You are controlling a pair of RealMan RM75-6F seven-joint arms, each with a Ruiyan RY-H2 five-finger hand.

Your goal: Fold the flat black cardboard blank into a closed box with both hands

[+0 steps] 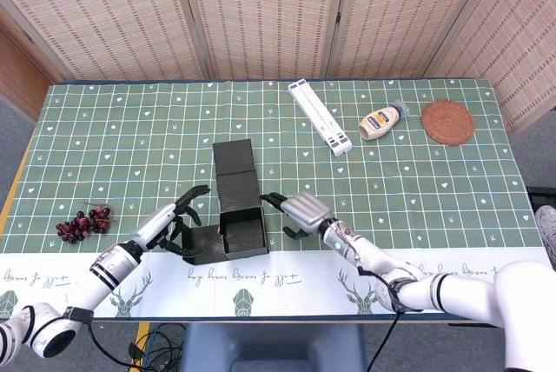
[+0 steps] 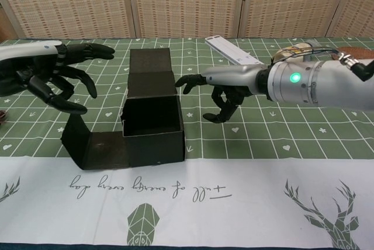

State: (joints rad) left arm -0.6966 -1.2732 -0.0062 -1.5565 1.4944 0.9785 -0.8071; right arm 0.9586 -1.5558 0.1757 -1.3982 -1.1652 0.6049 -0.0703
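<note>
Black cardboard box [image 1: 241,231] [image 2: 153,130] sits near the front edge of the counter [image 1: 130,129] [image 2: 245,191], partly formed: open-topped square body, lid panel standing up and leaning back from its far wall, one side flap [image 2: 93,145] folded out flat on the cloth to the box's left with its end turned up.

Left robot hand [image 1: 178,214] [image 2: 49,75] hovers just left of the box, above the loose flap, fingers spread and lightly curled, holding nothing, not touching the cardboard as far as the chest view shows.

Right robot hand [image 1: 300,213] [image 2: 225,89] is just right of the box, one finger stretched toward the top right edge at the lid hinge; contact cannot be confirmed. Other fingers curl downward, empty.

Left of the box, near the counter's left edge: bunch of dark grapes [image 1: 82,222].

Beyond the box, to its right: white folding stand [image 1: 320,116] [image 2: 234,54], then a mayonnaise squeeze bottle [image 1: 382,120] [image 2: 294,49] on its side, then a round woven coaster [image 1: 447,122].
</note>
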